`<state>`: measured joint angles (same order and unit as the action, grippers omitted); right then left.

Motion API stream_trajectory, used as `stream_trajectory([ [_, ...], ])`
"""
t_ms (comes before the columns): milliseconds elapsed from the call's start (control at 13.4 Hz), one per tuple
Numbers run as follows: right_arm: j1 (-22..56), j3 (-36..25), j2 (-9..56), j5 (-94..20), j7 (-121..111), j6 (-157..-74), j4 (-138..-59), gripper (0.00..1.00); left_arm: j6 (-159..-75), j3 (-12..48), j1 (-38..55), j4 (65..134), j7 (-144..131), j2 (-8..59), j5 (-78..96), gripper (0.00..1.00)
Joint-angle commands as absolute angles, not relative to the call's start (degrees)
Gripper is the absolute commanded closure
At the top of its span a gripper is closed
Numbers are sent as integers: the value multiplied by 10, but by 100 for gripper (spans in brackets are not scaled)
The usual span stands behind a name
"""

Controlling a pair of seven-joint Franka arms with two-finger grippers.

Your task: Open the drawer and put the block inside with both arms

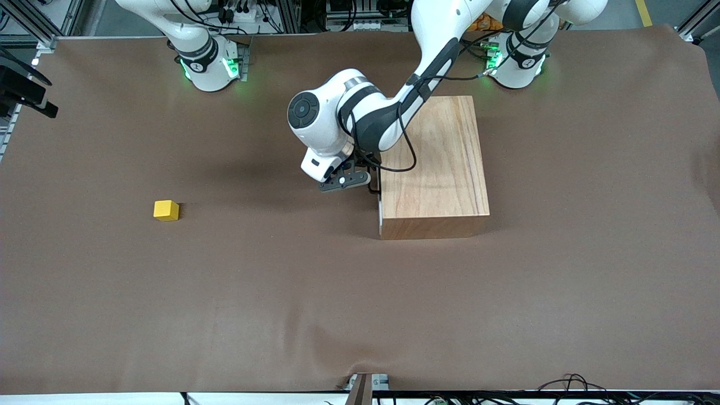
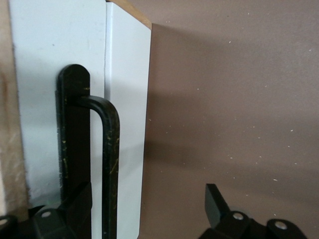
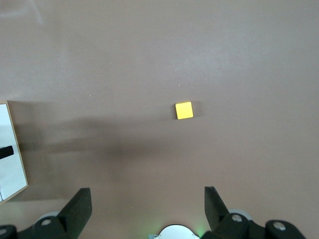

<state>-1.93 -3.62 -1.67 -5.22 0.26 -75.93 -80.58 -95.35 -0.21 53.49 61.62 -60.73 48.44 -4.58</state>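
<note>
Block [image 1: 166, 210]: bright yellow, plain; box [image 1: 436, 163]: light wood with darker lengthwise grain streaks; drawer front [image 2: 75, 99]: white, unpatterned; handle [image 2: 107, 164]: black, flecked with pale scratches; table cover [image 1: 281, 292]: uniform matte brown; arms [image 1: 349, 118]: white shells with dark grey joints; bases [image 1: 208, 67]: green-lit; grippers [image 3: 147, 209]: black.

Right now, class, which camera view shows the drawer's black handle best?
The left wrist view: the handle is large in its left half, close against the white drawer front. The front view shows only a bit of it beside the left gripper; the right wrist view shows a sliver.

Block [image 1: 166, 210] on table [image 1: 281, 292], well apart from box [image 1: 433, 169], toward right arm's end.
</note>
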Motion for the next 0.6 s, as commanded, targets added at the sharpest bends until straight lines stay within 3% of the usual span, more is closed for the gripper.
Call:
stream_trajectory([
  [0, -32, -31, -18, -58, -5, -751, -804, 0, -952, -4, 541, 604, -606, 495, -61, 0],
  [522, -31, -31, -18, -58, -5, -751, -803, 0, -998, -4, 546, 603, -606, 497, -61, 0],
])
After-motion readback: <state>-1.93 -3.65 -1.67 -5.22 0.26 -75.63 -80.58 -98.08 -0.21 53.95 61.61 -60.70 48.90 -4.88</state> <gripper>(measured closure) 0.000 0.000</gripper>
